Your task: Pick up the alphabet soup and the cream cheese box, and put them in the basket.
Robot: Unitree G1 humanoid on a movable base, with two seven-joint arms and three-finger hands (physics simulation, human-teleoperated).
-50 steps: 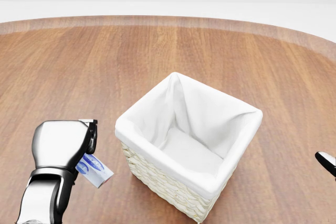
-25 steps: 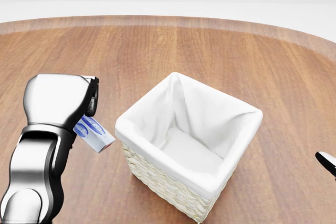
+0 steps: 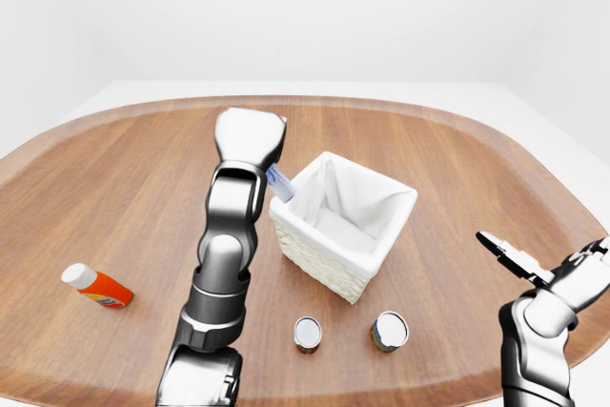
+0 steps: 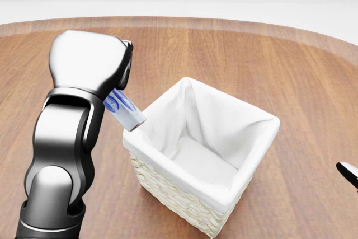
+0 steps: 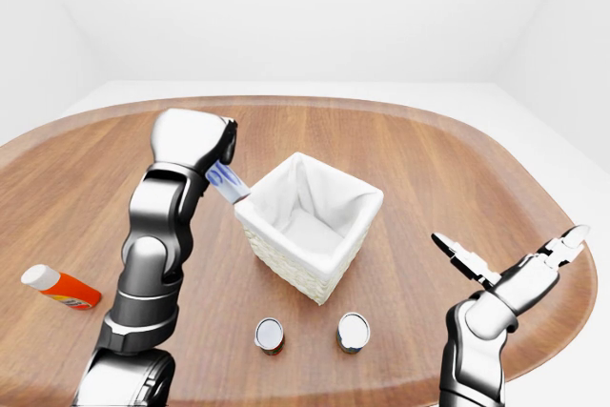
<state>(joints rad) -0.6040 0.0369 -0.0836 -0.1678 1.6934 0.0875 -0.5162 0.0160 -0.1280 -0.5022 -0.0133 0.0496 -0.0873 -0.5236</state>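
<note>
While the left hand (image 4: 92, 65) was clenched round the cream cheese box (image 4: 124, 110), the box poked out below the fist, tilted, with its long axis running down and to the right toward the basket (image 4: 254, 155). Its lower end sat right at the basket's left rim, just about over the white liner's edge, though I couldn't tell from these views whether it was touching the cloth or just hovering above it. So the opening was immediately to the right of the hand, and my guess is the next bit only needed a small shift right before letting go, otherwise the box might catch the rim and tip outside

The right hand (image 5: 505, 269) was way off at the right edge of the table (image 3: 114, 197), fingers spread and holding nothing, well apart from the basket

Nearer to the robot than the basket stood two cans, a left can (image 3: 307, 333) and a right can (image 3: 389, 329). One of them is presumably the alphabet soup, but I only saw the tops, so I can't say which. The right can looked closer to the free right hand, so that arm seemed the sensible one for it. An orange bottle with a white cap (image 3: 97, 286) lay on its side far off to the left, not part of the job
</note>
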